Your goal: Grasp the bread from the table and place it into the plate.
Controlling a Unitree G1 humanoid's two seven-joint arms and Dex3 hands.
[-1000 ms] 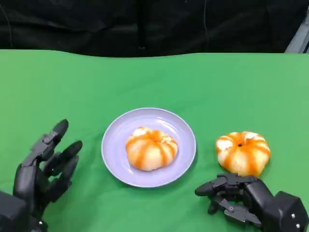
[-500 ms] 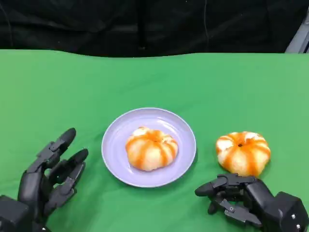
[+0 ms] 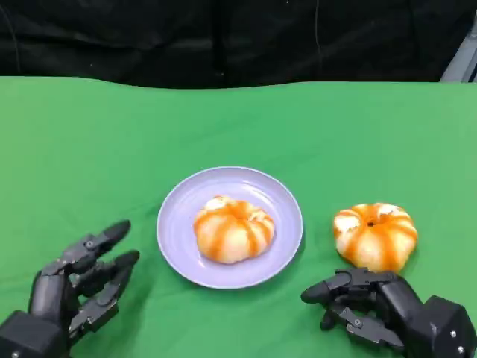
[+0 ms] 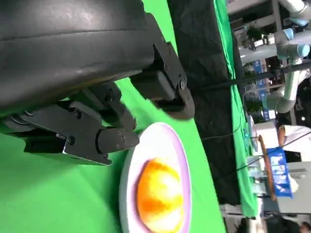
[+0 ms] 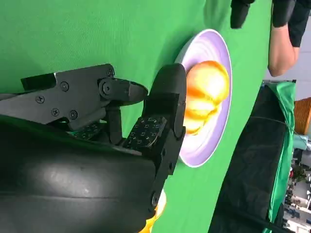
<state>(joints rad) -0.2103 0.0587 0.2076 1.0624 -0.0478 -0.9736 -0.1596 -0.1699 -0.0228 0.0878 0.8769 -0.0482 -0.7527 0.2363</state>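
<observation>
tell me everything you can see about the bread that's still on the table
The bread on the table is a round, pumpkin-shaped bun, pale with orange stripes and a small dark dimple on top. It sits upright on the green cloth, right of the plate and apart from it, just beyond the right robot hand, which holds nothing.

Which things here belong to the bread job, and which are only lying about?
For the job: bread on the table, plate, bread already in the plate, right hand, left hand.

Only there: green cloth, black backdrop.
</observation>
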